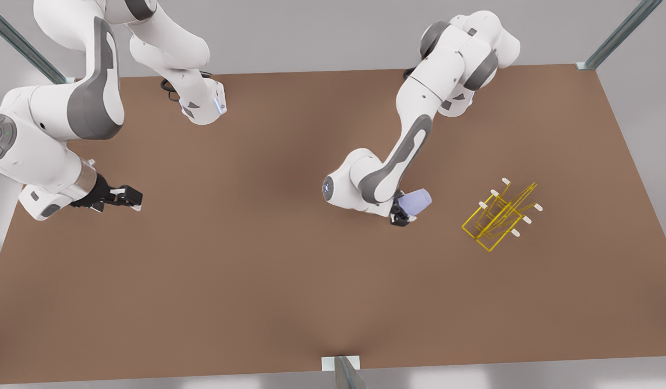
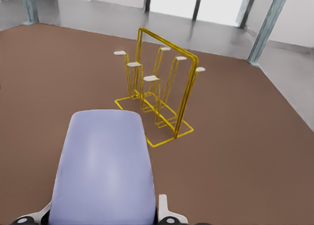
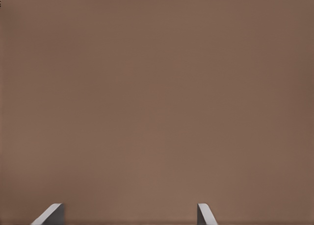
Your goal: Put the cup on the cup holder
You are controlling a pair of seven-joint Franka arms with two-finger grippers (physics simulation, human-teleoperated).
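The lavender-blue cup [image 1: 417,200] is tilted on its side in my left gripper [image 1: 406,213], which is shut on it near the table's middle. In the left wrist view the cup [image 2: 103,168] sits between the white fingers [image 2: 165,211] and points toward the cup holder [image 2: 159,95]. That cup holder [image 1: 499,217] is a yellow wire rack with white-capped prongs, standing on the table a short way toward the front view's right of the cup, apart from it. My right gripper [image 1: 129,196] waits open over bare table at the front view's left, its fingertips [image 3: 205,214] spread wide.
The brown table [image 1: 268,281] stretches wide around both arms. The two arm bases [image 1: 203,105] stand along its far edge. Metal frame posts [image 1: 619,35] rise at the corners, and another post [image 1: 343,370] stands at the near edge.
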